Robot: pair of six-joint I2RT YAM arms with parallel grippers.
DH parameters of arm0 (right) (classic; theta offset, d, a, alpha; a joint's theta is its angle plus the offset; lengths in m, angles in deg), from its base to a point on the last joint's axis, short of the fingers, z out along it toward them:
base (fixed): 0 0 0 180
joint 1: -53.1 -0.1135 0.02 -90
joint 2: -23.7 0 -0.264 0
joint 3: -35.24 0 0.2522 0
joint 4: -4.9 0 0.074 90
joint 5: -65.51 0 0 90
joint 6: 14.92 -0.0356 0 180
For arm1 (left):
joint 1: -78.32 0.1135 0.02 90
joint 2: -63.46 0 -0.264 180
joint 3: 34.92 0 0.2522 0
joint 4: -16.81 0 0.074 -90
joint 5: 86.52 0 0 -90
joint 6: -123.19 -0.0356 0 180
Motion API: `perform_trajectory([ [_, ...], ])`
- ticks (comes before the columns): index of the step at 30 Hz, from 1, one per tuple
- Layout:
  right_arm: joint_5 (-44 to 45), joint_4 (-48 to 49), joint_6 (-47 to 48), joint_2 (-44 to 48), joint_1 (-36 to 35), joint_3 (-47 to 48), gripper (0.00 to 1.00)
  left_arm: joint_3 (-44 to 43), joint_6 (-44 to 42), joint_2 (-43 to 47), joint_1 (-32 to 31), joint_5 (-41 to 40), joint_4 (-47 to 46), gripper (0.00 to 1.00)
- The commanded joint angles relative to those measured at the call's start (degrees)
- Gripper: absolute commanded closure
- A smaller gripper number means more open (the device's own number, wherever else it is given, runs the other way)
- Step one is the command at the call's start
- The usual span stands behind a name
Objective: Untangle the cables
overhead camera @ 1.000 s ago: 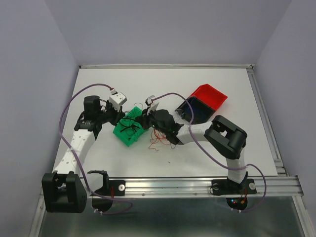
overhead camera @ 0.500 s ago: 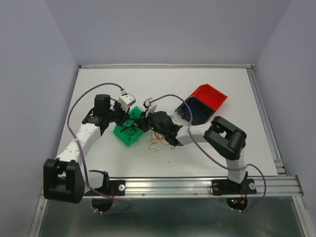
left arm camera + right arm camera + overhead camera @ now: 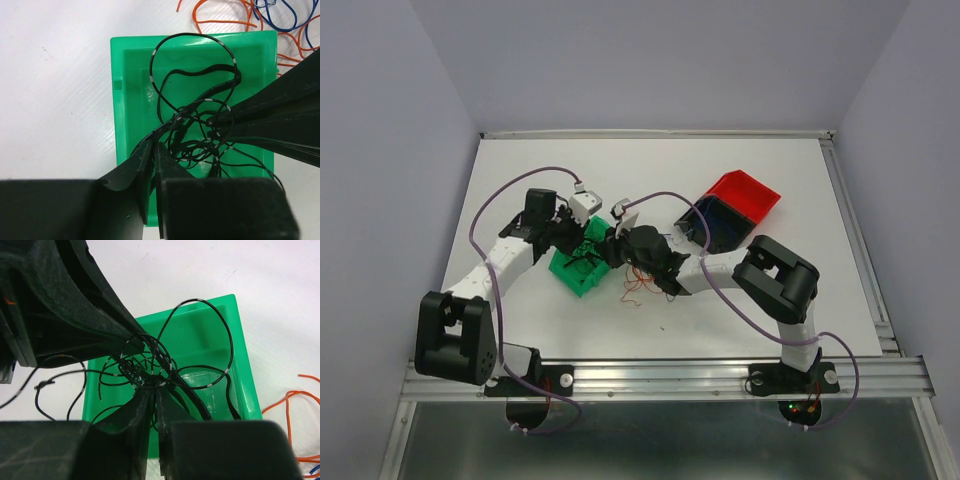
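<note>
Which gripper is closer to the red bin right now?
Right. The right gripper is at the side of the green bin facing the red bin; the left gripper reaches in from the opposite side.

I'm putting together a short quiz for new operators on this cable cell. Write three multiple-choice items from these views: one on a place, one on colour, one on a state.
1. The black cables lie mainly:
A in the green bin
B in the red bin
C spread over bare tabletop

2. The loose cables on the table beside the green bin are:
A yellow and white
B orange-red and blue
C green and purple

3. The black cables are:
A laid out straight
B wound on a spool
C tangled in a clump

Answers: 1 A, the left wrist view shows them inside the green walls. 2 B, those colours show just past the bin's edge. 3 C, their loops cross and bunch together.
</note>
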Motion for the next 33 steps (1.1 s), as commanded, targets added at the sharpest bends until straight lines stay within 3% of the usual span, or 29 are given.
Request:
perform_trajectory([
  [1, -1.25, 1.02, -0.44, -0.5, -0.64, 2.35, 0.85, -1.16, -0.72, 3.95, -0.34, 0.53, -0.04, 0.75],
  [5, -0.99, 1.01, -0.44, -0.41, -0.81, 2.36, 0.85, -0.2, -1.16, 6.76, -0.34, 0.7, -0.48, 0.53],
  [11, 0.5, 1.1, -0.36, -0.06, -0.81, 1.92, 0.85, 1.21, -1.16, 11.16, -0.25, 0.35, -0.75, 0.35],
  [16, 0.68, 1.02, -0.44, -0.06, -0.81, 1.83, 0.85, 1.83, -0.02, 13.88, -0.16, -2.37, -1.18, 0.32],
  [23, -0.02, 1.1, -0.18, -0.41, -0.81, 2.35, 0.85, -0.01, 1.65, 14.59, 0.63, 1.49, -2.68, 0.27],
  [33, -0.37, 1.01, 0.0, -0.5, -0.81, 2.35, 0.85, -4.59, 0.34, 3.18, 0.72, 10.89, 0.4, 0.27],
])
